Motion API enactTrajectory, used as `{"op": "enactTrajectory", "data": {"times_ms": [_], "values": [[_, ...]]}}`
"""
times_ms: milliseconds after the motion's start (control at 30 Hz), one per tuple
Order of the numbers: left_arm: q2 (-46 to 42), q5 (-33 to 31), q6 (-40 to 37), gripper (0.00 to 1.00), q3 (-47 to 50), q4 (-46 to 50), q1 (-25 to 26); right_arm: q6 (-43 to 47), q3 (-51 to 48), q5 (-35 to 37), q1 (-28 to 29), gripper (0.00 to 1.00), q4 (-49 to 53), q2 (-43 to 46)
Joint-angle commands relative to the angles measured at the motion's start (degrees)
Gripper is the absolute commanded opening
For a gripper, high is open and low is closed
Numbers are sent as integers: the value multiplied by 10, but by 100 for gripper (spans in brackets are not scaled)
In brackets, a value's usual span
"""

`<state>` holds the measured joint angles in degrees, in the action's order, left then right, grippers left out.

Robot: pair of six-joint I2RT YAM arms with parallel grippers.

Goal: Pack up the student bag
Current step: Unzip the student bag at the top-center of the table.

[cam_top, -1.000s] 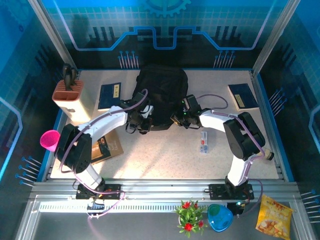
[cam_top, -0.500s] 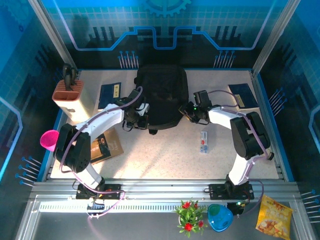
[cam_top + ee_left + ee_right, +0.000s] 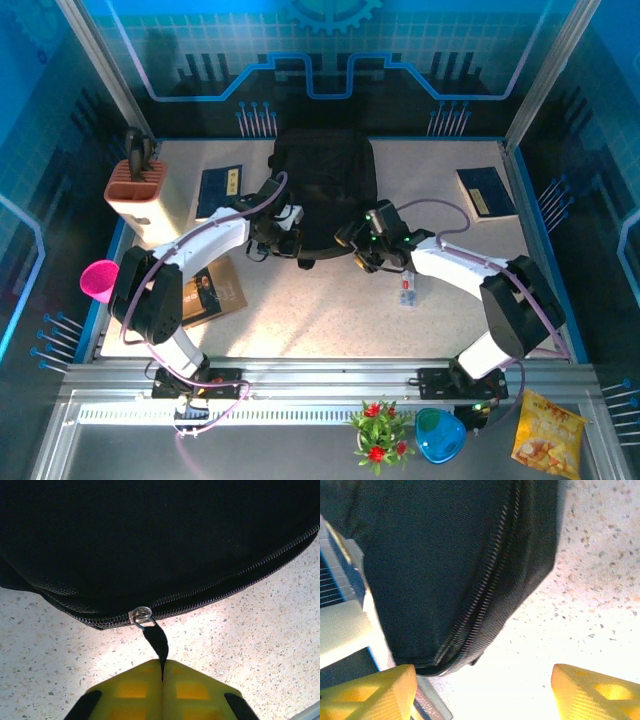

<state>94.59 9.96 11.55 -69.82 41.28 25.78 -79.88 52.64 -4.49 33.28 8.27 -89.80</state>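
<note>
The student bag [image 3: 325,190] lies flat at the middle of the far half of the table [image 3: 330,310], its rounded near edge facing the arms. The step in hand looks like opening the zip: the left gripper [image 3: 162,676] is pressed together on the tip of the black pull tab [image 3: 156,641], which runs taut from the metal slider [image 3: 141,614] on the bag's near-left edge. The right gripper [image 3: 480,682] stands spread with nothing between its fingers, low at the bag's near-right corner. To do this well, the left arm should draw the tab along the curve of the zip [image 3: 225,580] rather than straight off the bag, since a soft bag would probably slide or bunch before the slider gives. The right gripper would do best to pinch or press the fabric close to the seam, bracing it against the pull. The grip is only on the tab's end, so a sharp tug could slip it free. The bag is matte black woven cloth, soft and slack, bulging at the edge; the zip is a fine-toothed dark coil following that curve, the slider a small bright ring. The 2 grippers' fingers are yellow ribbed wedges, and the tabletop is pale speckled stone-like material.
</note>
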Motion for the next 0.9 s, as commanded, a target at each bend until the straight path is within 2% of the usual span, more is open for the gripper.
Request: {"op": "enactTrajectory", "data": {"times_ms": [0, 200, 467, 533, 633, 767, 867], "values": [[7, 23, -20, 0, 1, 1, 3, -64, 43, 55, 18, 74, 56, -34], [9, 30, -23, 0, -5, 4, 3, -114, 81, 94, 39, 74, 81, -77], [5, 33, -21, 0, -3, 5, 3, -131, 156, 84, 45, 68, 146, -141], [4, 30, -21, 0, -4, 8, 3, -131, 159, 92, 46, 64, 155, -143], [3, 20, -21, 0, -3, 14, 3, -130, 149, 113, 46, 51, 158, -132], [-3, -14, -21, 0, -4, 38, 2, -110, 140, 149, 40, 31, 169, -110], [-10, -48, -21, 0, 4, 46, -1, -89, 129, 166, 28, 23, 175, -96]]}}
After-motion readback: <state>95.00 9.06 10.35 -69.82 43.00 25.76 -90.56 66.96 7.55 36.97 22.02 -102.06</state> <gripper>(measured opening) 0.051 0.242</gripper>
